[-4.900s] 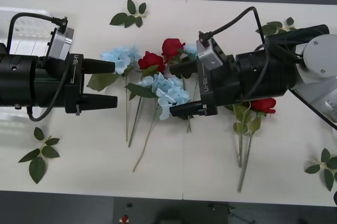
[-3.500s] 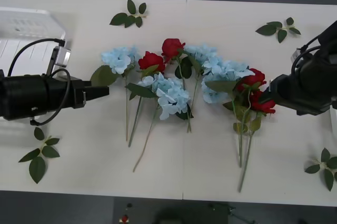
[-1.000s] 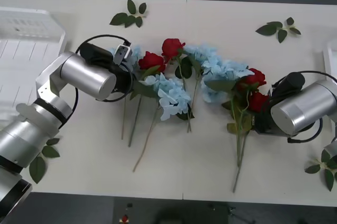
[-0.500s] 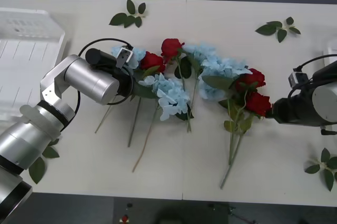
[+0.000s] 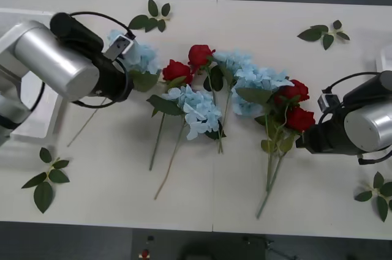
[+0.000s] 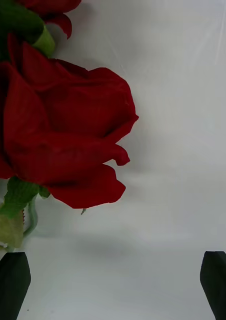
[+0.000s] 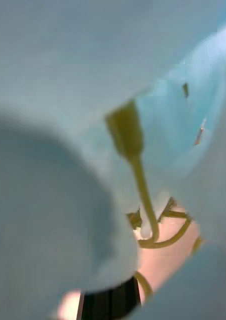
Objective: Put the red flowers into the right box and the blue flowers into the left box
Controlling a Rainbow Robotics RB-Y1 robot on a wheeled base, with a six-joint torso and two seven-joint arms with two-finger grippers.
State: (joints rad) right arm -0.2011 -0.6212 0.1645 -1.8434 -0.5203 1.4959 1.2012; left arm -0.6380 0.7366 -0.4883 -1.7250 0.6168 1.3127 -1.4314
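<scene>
My left gripper (image 5: 130, 66) is shut on a pale blue flower (image 5: 139, 55) and holds it off the table at the back left, its thin stem trailing toward the left box (image 5: 37, 126). In the left wrist view blue petals (image 7: 68, 100) press close over one black finger (image 7: 109, 301). Other blue flowers (image 5: 197, 107) and red flowers (image 5: 177, 70) lie in a row across the table's middle. My right gripper (image 5: 304, 140) is open, just right of the nearest red rose (image 5: 301, 118), which sits ahead of its fingers (image 6: 11, 285) and is not between them. A white edge (image 5: 384, 58) at the far right may be the right box.
Loose green leaf sprigs lie at the back (image 5: 150, 17), back right (image 5: 323, 32), front left (image 5: 46, 180) and front right (image 5: 376, 194). My left arm's silver forearm (image 5: 52, 58) covers most of the left box. Long stems (image 5: 269, 174) reach toward the front edge.
My left arm has come down and swung back-left, carrying the blue flower with it; its stem followed. The right gripper has moved well to the right, beside the red rose.
</scene>
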